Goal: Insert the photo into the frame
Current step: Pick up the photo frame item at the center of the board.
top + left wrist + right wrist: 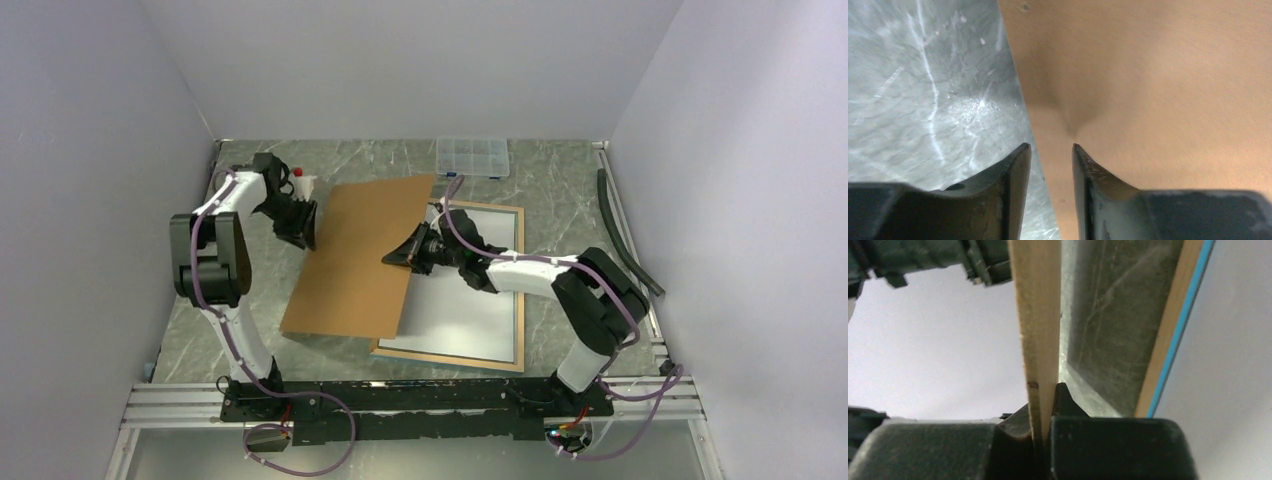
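The right tool (pixel 392 257) is clamped shut on the right edge of the brown board (pixel 360 260). In the right wrist view the board (pixel 1035 315) shows edge-on, pinched between the two fingers of that tool (pixel 1045 400). The board is tilted, its right side raised off the counter (pixel 560 180) and overlapping the left part of the frame (pixel 521 290).

The frame lies flat on the right half of the counter with its tan side up. A white sheet, the photo (pixel 465 310) with its plain back up, fills the frame's opening and lies flat inside the border. The board hides the left strip of it. In the right wrist view a stretch of the frame (pixel 1165 330) shows beyond the board, tan with a thin blue line along it.

The left tool (pixel 303 228) is at the board's upper left edge. In the left wrist view its fingers (pixel 1050 147) stand partly apart with nothing gripped. One finger is over the bare counter (pixel 923 75), the other over the board (pixel 1158 100), and the board's edge runs under the gap.

A clear compartment box (pixel 472 155) sits at the back of the counter, apart from the frame. A small white bottle (pixel 300 184) with a red cap stands just behind the left tool.
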Controlling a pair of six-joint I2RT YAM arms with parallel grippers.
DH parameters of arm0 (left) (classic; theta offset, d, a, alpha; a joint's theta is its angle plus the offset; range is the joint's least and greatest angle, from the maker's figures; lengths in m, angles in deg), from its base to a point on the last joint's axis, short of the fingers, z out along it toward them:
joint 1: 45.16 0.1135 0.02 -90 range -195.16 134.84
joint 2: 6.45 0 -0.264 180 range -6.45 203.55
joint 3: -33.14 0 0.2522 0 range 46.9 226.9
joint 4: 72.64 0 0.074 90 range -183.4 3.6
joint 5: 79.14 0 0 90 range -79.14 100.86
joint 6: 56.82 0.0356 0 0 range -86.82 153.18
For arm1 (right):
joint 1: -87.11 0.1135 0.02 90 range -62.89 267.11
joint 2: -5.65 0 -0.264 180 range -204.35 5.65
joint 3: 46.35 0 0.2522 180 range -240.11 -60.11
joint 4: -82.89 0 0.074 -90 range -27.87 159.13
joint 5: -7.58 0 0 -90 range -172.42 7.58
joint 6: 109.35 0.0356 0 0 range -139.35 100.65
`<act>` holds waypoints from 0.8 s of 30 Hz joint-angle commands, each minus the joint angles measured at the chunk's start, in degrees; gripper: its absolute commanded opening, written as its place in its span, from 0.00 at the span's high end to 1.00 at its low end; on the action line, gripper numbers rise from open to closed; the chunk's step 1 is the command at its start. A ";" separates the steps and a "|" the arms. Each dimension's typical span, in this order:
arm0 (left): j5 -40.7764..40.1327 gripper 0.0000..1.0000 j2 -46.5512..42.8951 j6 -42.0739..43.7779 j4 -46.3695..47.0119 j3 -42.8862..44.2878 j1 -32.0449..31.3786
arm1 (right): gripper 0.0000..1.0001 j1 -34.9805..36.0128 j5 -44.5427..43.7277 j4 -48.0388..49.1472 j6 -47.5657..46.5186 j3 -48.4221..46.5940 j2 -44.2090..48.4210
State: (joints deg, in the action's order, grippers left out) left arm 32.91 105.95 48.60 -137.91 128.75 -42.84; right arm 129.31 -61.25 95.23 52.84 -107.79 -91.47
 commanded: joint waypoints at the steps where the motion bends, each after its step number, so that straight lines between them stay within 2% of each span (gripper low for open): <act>1: 9.36 0.41 -13.86 9.66 -7.50 8.10 0.05 | 1.00 -0.29 -3.24 -2.99 -1.19 -9.10 7.70; 2: 12.17 0.31 -17.20 12.99 -8.96 8.72 0.05 | 1.00 -0.62 -3.50 -3.97 -0.62 -10.21 8.12; 6: 22.17 0.25 -32.32 27.15 -12.47 6.97 0.06 | 1.00 -1.59 -5.04 -8.61 3.07 -14.23 9.64; 11: 26.67 0.06 -47.66 46.47 -21.90 3.67 -0.02 | 1.00 -3.74 -5.36 -13.77 8.02 -17.29 12.39; 16: 27.27 0.06 -60.79 59.38 -23.72 -2.96 -0.04 | 1.00 -4.71 -7.00 -20.48 12.48 -19.81 15.23; 22: 26.94 0.06 -72.95 76.68 -17.64 -13.58 -0.04 | 1.00 -4.39 -5.82 -17.04 19.57 -18.87 16.59; 24: 27.25 0.06 -74.91 78.77 -14.14 -16.67 -0.04 | 1.00 -3.95 -6.71 -16.60 20.74 -18.18 17.63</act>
State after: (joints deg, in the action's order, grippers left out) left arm 58.02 34.58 112.25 -157.32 116.53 -42.90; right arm 124.54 -67.61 72.52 67.79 -123.85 -78.44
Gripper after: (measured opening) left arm 0.941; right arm 0.029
